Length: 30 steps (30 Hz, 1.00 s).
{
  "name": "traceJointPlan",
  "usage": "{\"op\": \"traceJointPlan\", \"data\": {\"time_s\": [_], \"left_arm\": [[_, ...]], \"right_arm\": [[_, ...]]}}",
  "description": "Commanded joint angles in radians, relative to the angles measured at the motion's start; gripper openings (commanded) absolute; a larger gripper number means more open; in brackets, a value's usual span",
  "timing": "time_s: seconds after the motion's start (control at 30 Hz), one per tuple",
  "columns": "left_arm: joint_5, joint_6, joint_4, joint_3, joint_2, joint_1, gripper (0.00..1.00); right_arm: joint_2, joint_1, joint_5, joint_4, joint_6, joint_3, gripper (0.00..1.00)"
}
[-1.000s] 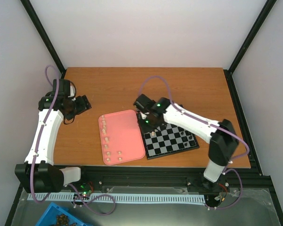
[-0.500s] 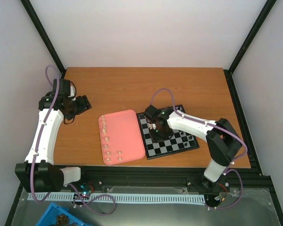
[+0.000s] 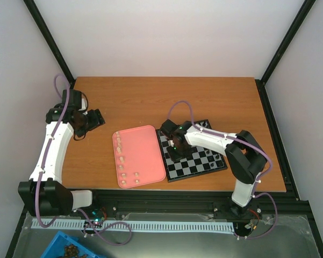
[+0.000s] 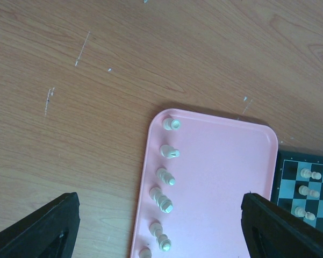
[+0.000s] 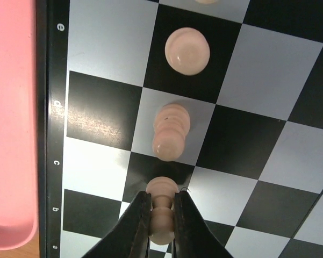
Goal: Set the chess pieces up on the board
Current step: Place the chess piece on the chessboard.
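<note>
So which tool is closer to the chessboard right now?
Right. The right tool is low over the tray-side edge of the board, shut on a cream piece. The left tool hangs open past the pink tray, off the board.

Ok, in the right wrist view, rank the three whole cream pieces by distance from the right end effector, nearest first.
1. Held piece: gripped in the right end effector, at the bottom of the view.
2. Middle piece: on a white square of the board, just above the held one.
3. Top piece: on a black square, farthest up the view.
</note>
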Motion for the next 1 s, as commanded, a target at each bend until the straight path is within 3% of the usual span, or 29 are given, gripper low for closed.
{"op": "traceJointPlan", "data": {"time_s": [0.0, 0.4, 0.6, 0.8, 0.97], "left_arm": [[0.010, 0.022, 0.008, 0.015, 0.007, 0.004, 0.84], [0.010, 0.025, 0.005, 0.005, 0.001, 0.004, 0.84], [0.012, 0.025, 0.006, -0.001, -0.005, 0.004, 0.84], [0.018, 0.024, 0.007, -0.003, -0.005, 0.004, 0.84], [0.016, 0.023, 0.005, 0.004, -0.005, 0.004, 0.84]], "right_arm": [[0.021, -0.003, 0.016, 0.014, -0.005, 0.022, 0.03], [0.046, -0.003, -0.005, 0.020, -0.006, 0.008, 0.06], [0.030, -0.003, 0.000, 0.013, -0.008, 0.004, 0.26], [-0.025, -0.003, -0.010, -0.010, -0.013, 0.018, 0.36], [-0.086, 0.038, 0.040, -0.122, -0.031, 0.121, 0.53]]}}
